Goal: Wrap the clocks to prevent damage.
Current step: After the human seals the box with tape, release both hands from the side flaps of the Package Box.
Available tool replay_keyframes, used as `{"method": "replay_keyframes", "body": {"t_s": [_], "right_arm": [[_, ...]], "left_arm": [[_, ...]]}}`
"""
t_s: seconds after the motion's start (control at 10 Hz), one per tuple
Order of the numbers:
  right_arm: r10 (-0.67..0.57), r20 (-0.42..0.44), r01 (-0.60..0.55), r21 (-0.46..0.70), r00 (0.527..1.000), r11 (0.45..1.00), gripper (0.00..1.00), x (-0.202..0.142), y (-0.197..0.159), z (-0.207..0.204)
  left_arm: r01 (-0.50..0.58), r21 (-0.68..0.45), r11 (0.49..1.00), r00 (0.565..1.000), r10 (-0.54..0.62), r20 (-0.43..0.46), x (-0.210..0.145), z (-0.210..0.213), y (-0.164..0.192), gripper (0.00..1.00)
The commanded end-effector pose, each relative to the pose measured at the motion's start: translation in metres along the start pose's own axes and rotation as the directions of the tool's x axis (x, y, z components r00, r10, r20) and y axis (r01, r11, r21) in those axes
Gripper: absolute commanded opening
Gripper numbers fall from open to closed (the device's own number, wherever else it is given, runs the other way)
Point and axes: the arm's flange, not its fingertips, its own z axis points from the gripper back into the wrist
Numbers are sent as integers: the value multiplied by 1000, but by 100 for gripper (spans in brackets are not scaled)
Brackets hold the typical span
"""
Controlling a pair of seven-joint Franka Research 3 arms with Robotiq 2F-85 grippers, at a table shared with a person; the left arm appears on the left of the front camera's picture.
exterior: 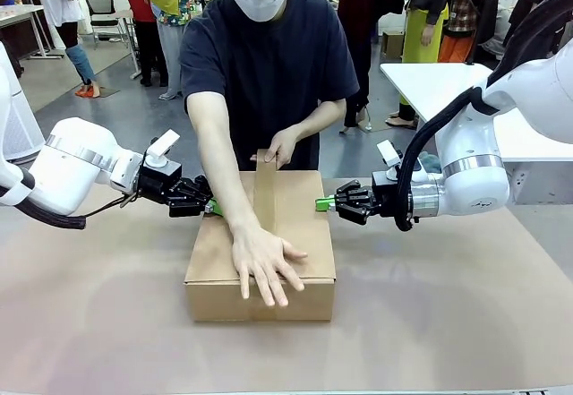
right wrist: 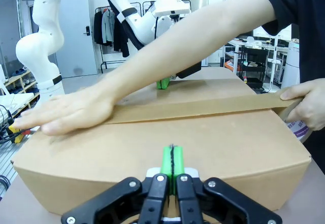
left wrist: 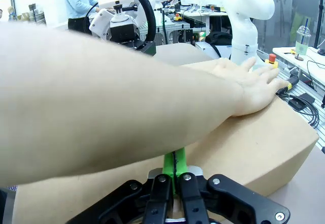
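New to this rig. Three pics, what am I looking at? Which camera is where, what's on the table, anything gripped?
Two white robot arms share a table with a person. The front view looks across the table from the robot's side; the other two come from cameras on each wrist, looking along that gripper's fingers. On the table sits a closed cardboard box. The left gripper and right gripper are shut, green pads together, each pressing a side of the box and gripping nothing. The person's flat hand smooths a strip of brown tape along the top seam, while the other hand holds the tape roll at the far edge.
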Motion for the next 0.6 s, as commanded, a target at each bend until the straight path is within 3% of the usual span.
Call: {"method": "replay_keyframes", "body": {"t_s": [0.0,0.5], "right_arm": [[-4,0,4,-13,1000,1000,1,-3,3,-2],[-4,0,4,-13,1000,1000,1,-3,3,-2]], "left_arm": [[4,4,1000,1000,-3,-4,-1,-1,1,0],[4,4,1000,1000,-3,-4,-1,-1,1,0]]}}
